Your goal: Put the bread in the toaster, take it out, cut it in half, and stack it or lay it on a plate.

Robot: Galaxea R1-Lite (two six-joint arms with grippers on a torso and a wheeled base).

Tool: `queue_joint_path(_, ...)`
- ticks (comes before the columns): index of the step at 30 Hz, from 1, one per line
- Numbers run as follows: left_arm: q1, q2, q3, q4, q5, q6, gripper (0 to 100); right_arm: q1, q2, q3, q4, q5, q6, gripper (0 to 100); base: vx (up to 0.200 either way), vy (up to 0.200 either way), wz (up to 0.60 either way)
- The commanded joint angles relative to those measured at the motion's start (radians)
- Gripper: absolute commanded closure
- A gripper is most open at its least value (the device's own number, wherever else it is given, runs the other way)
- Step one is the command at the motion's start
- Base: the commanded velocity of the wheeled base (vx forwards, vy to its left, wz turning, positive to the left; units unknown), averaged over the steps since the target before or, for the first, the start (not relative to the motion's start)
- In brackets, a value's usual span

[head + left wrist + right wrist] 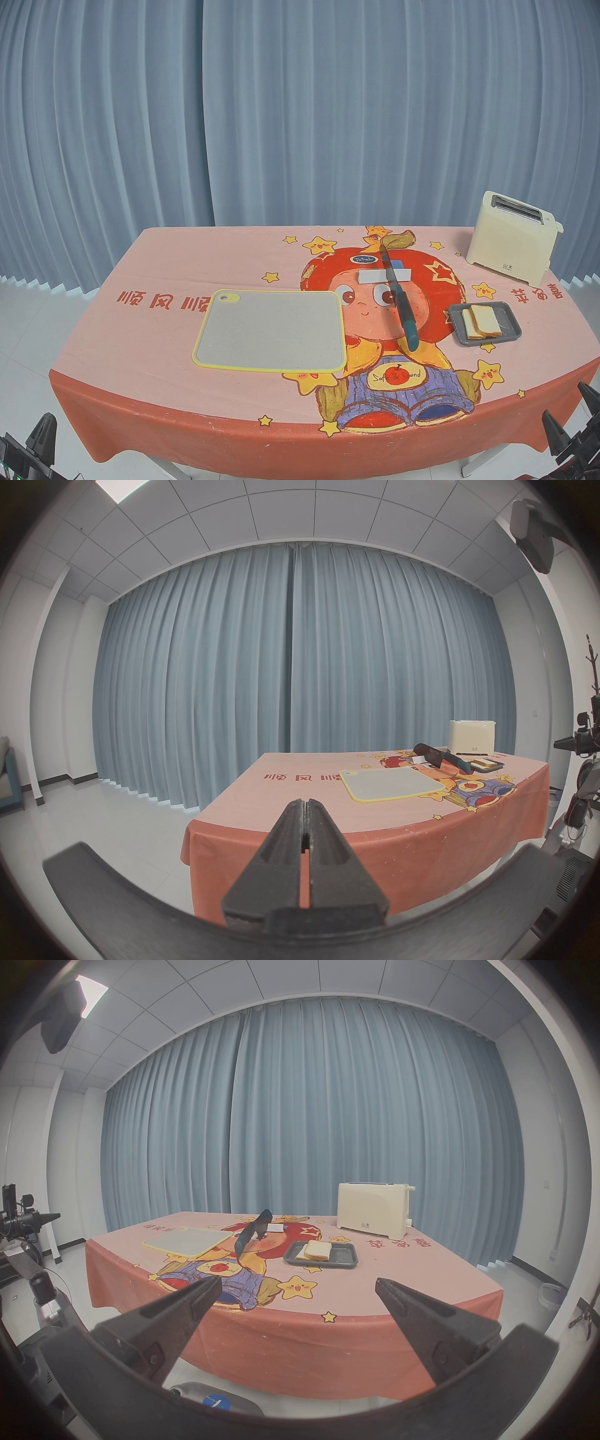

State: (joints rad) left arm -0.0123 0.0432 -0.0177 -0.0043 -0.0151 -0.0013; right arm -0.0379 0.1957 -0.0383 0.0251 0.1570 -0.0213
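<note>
The bread [481,321] is laid as two overlapping slices in a grey tray [514,333] on the table's [156,262] right side, near the toaster [512,237] and nearer the right gripper [299,1285]. That gripper is held wide open and empty, short of the table's near edge. The left gripper [305,811] is closed on nothing.

on the table [175,262], a cutting board [270,330] lies left of centre. a knife [405,312] lies just right of it. further right, bread [482,320] sits in a tray [510,326], with a toaster [509,240] behind.
</note>
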Motion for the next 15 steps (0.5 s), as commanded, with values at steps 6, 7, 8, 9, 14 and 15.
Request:
queue_joint_path(6, 0.000, 0.001, 0.018, 0.000, 0.000, 0.000, 100, 0.001, -0.006, 0.001, -0.001, -0.001, -0.002, 0, 0.000, 0.000, 0.00)
queue_joint_path(7, 0.000, 0.001, 0.018, 0.000, 0.000, 0.000, 100, 0.001, -0.004, 0.001, -0.001, -0.001, -0.002, 0, 0.000, 0.000, 0.00)
queue_joint_path(8, 0.000, 0.001, 0.018, 0.000, 0.000, 0.000, 100, 0.003, -0.006, 0.001, -0.001, -0.001, -0.002, 0, 0.000, 0.000, 0.00)
queue_joint_path(9, 0.000, 0.001, 0.018, 0.000, 0.000, 0.000, 100, 0.003, -0.006, 0.001, -0.001, -0.001, -0.002, 0, 0.000, 0.000, 0.00)
queue_joint_path(14, 0.000, 0.001, 0.018, 0.000, 0.000, 0.000, 100, 0.016, -0.006, 0.001, -0.001, -0.001, -0.002, 0, 0.000, 0.000, 0.00)
queue_joint_path(15, 0.000, 0.001, 0.018, 0.000, 0.000, 0.000, 100, 0.019, -0.006, 0.001, -0.001, -0.001, -0.003, 0, 0.000, 0.000, 0.00)
